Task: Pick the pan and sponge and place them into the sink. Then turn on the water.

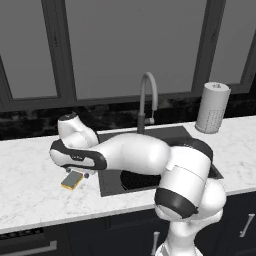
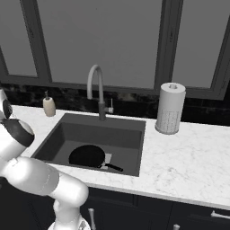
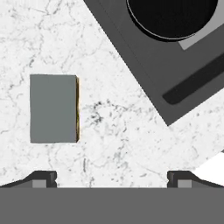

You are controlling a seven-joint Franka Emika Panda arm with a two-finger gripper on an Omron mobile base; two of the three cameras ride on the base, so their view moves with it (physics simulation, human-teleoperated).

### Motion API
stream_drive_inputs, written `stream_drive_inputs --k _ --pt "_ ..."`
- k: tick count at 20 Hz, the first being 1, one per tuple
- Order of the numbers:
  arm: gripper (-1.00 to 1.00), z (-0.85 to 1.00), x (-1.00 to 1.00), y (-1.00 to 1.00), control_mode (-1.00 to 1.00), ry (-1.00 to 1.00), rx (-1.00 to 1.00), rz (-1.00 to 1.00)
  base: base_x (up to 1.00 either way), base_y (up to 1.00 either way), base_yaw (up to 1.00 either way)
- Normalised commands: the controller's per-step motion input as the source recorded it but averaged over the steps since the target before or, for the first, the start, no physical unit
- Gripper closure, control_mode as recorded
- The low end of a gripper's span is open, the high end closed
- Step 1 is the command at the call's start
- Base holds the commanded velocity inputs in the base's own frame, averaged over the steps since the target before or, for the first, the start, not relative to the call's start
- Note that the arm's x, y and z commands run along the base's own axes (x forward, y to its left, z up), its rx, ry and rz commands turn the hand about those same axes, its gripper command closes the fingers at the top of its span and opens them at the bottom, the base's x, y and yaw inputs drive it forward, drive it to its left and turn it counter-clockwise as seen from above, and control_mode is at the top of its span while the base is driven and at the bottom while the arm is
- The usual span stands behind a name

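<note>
In the hand view the pincer (image 3: 111, 177) stood wide open and held nothing, its two dark tips rising at the lower left and lower right of the frame with bare marble between them. The sponge (image 3: 54, 108) lay flat on the white marble surface (image 3: 118, 131) at the left of that frame, grey top up with a thin yellow edge showing along its right side, above and just inside the left tip and apart from both. In the left base view the sponge (image 1: 72, 180) sat at the left of centre, just beside the sink's left rim and in full view just in front of the white hand; whether the hand touched it there could not be told. The pan (image 2: 88, 156) rested inside the sink (image 2: 121, 134) in the lower middle of the right base view, near the front wall, its short handle pointing to the right. The grey gooseneck faucet (image 2: 96, 90) stood behind the basin at the centre, with no stream below its spout. A white paper towel roll (image 2: 170, 108) stood upright at the right of the frame, and a beige soap dispenser (image 2: 49, 106) at the left.
</note>
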Motion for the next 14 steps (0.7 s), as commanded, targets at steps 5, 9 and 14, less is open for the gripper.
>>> stream_drive_inputs --k 5,9,14 --pt "-1.0 -0.16 0.28 0.01 -1.0 0.0 0.0 0.0 0.0 0.0 0.0" --pt "-1.0 -0.22 0.3 0.09 -1.0 0.0 0.0 0.0 0.0 0.0 0.0" --pt "-1.0 -0.18 0.21 0.13 -1.0 0.0 0.0 0.0 0.0 0.0 0.0"
